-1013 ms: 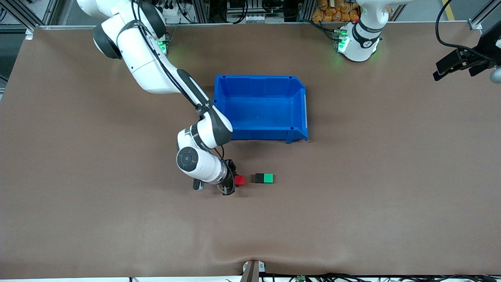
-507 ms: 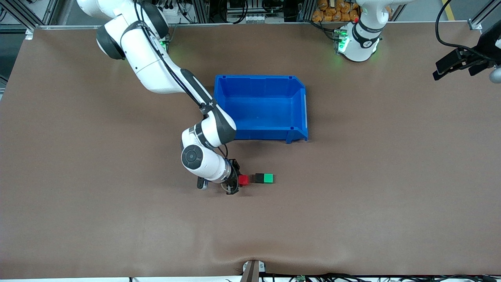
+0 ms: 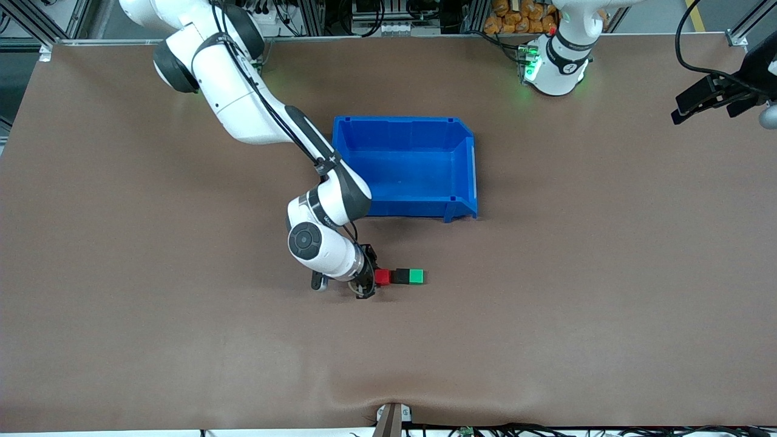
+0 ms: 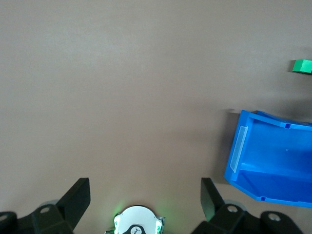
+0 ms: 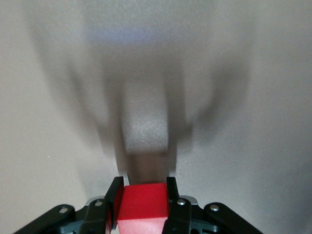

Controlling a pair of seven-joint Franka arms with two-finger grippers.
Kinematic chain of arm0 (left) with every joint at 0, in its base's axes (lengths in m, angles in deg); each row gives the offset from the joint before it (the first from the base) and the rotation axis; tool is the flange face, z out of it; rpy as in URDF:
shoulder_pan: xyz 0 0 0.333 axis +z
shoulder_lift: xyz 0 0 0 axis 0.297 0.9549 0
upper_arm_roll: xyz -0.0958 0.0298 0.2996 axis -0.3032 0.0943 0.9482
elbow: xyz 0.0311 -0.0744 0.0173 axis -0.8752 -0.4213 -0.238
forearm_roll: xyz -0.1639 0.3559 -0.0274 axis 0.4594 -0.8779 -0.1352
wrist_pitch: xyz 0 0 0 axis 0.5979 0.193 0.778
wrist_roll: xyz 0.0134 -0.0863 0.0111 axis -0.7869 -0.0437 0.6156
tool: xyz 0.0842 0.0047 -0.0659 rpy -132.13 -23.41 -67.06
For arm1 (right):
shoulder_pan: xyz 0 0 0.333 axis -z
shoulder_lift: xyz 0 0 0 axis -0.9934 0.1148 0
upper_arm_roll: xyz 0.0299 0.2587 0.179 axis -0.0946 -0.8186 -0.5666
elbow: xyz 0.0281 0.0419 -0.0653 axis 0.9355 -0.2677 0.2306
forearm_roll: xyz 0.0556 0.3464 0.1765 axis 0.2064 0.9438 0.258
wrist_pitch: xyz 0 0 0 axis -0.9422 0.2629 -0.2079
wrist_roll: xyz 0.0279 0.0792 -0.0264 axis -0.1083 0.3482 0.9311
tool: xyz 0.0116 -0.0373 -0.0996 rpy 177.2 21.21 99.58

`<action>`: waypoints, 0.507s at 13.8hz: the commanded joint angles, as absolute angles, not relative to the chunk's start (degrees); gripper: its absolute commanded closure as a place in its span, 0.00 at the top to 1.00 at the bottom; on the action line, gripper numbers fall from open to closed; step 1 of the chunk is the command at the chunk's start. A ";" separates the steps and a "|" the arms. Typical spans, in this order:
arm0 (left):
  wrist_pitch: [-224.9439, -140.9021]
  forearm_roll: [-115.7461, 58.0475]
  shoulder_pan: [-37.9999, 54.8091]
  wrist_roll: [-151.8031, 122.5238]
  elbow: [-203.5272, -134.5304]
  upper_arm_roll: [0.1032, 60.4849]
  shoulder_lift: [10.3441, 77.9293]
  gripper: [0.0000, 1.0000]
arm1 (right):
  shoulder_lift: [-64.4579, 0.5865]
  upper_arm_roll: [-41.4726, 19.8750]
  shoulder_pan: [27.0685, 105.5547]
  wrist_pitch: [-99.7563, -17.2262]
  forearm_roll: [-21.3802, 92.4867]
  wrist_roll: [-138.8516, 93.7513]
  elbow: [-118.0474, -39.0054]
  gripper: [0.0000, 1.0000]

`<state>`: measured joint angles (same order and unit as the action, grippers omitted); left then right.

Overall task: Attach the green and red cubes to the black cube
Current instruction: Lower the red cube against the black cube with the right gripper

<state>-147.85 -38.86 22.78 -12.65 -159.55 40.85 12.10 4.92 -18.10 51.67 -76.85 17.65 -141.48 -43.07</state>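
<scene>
The black cube (image 3: 400, 277) sits on the table, nearer the front camera than the blue bin, with the green cube (image 3: 416, 277) joined to its side toward the left arm's end. The red cube (image 3: 382, 277) is just short of the black cube's other side, so the three form a row. My right gripper (image 3: 372, 278) is shut on the red cube (image 5: 144, 201), its fingers (image 5: 115, 199) clamping two faces. My left gripper (image 3: 707, 97) waits open, high over the left arm's end of the table, with nothing between its fingers (image 4: 78, 195). The green cube (image 4: 302, 66) also shows small in the left wrist view.
A blue bin (image 3: 462, 164) with nothing in it stands mid-table, close to the right arm's forearm, and its wall (image 4: 237, 151) shows in the left wrist view. Bare brown table surrounds the cubes.
My right gripper has carried the red cube toward the black cube, narrowing the gap, but they do not touch yet. The left arm has not moved.
</scene>
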 commanded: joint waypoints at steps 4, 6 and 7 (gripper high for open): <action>-147.23 -39.69 22.99 -13.27 -159.84 40.62 11.66 1.00 | 7.44 -17.65 50.54 -77.69 18.31 -143.07 -39.89 0.00; -147.23 -39.69 22.73 -13.27 -159.76 40.62 11.84 1.00 | 7.62 -17.57 50.28 -77.78 18.22 -143.25 -39.89 0.00; -147.23 -39.69 22.64 -13.27 -159.76 40.62 11.92 1.00 | 7.62 -17.57 50.28 -77.78 18.22 -143.25 -39.89 0.00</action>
